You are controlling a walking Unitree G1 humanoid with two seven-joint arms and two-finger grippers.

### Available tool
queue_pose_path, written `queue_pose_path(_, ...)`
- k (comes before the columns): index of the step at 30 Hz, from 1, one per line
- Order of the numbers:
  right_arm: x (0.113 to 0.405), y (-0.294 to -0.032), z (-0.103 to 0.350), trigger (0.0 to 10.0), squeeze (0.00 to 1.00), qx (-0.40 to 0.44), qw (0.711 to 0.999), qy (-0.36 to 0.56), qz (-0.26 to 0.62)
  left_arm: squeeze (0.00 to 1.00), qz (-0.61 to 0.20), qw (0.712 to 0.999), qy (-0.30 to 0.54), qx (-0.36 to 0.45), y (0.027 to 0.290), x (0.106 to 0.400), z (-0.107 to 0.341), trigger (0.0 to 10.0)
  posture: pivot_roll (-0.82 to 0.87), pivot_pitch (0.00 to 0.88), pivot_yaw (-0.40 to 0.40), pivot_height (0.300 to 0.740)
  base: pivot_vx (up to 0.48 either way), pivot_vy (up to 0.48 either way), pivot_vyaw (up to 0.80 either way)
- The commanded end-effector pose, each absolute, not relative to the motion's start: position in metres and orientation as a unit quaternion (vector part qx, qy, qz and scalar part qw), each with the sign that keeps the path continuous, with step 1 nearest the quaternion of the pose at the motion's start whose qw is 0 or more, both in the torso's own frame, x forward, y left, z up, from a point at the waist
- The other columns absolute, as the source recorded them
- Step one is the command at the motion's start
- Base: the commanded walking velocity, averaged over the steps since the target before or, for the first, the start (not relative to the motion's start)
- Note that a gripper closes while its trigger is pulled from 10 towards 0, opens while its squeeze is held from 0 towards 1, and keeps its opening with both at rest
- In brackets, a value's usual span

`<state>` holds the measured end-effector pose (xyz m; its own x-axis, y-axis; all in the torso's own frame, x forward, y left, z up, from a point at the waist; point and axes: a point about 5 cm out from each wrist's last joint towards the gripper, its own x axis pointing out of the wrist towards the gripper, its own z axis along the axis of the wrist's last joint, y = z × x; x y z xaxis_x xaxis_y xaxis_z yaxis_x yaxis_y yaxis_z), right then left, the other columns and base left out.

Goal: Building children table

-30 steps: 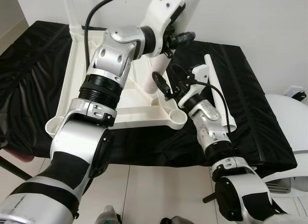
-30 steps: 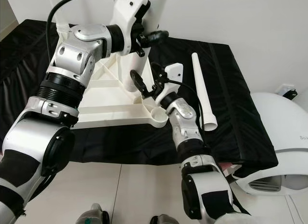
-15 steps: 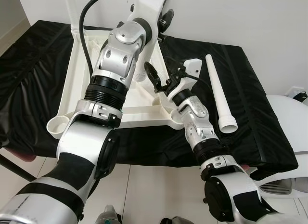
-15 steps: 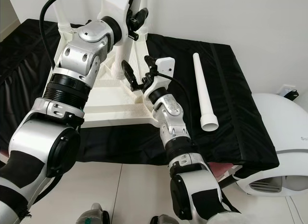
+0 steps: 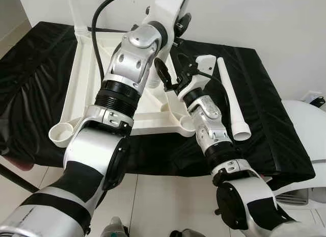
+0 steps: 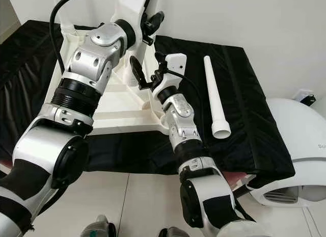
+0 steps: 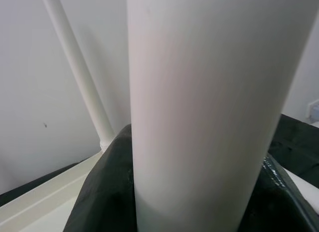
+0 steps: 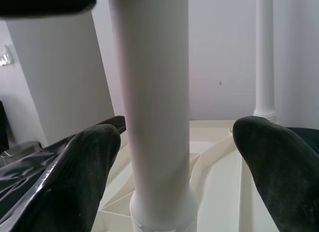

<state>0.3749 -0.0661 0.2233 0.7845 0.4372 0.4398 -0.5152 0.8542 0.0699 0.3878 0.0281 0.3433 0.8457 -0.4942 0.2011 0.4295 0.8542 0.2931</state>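
Left gripper (image 7: 199, 192) clamped around an upright leg (image 7: 209, 92) held above the upturned tabletop (image 5: 84, 79). Right gripper (image 8: 174, 162) spread wide, straddling that leg low down, over the tabletop. Further legs (image 8: 264, 52) standing at the tabletop's far edge. One loose leg (image 5: 232, 99) lying beside the tabletop, unfitted. Judged over halfway.

1. Our left arm (image 5: 119, 89) reaches up the frame's centre, its gripper (image 5: 179, 24) clamped near the top edge.
2. Our right arm (image 5: 211, 127) rises from the lower right, its gripper (image 5: 170, 79) spread wide at centre.
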Motion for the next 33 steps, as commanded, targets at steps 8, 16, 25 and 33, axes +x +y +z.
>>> queue_pose_path(8, 0.381, -0.065, 0.228, 10.0, 0.0, 0.082, 0.946, -0.202, 0.241, 0.0, -0.215, 0.957, -0.156, 0.121, 0.021, 0.384, 0.349, 10.0, 0.07, 0.0, -0.064, 0.74, 0.0, 0.0, 0.0)
queue_pose_path(16, 0.388, -0.066, 0.233, 9.7, 0.0, 0.086, 0.952, -0.192, 0.221, 0.0, -0.228, 0.953, -0.158, 0.117, 0.013, 0.379, 0.349, 10.0, 0.07, 0.0, -0.067, 0.74, 0.0, 0.0, 0.0)
queue_pose_path(25, 0.392, -0.064, 0.241, 4.1, 0.0, 0.098, 0.952, -0.199, 0.213, 0.0, -0.23, 0.953, -0.16, 0.116, 0.011, 0.378, 0.349, 10.0, 0.07, 0.0, -0.071, 0.74, 0.0, 0.0, 0.0)
queue_pose_path(33, 0.394, -0.063, 0.244, 0.0, 0.0, 0.1, 0.951, -0.201, 0.21, 0.0, -0.232, 0.952, -0.161, 0.118, 0.01, 0.378, 0.349, 10.0, 0.08, 0.0, -0.071, 0.74, 0.0, 0.0, 0.0)
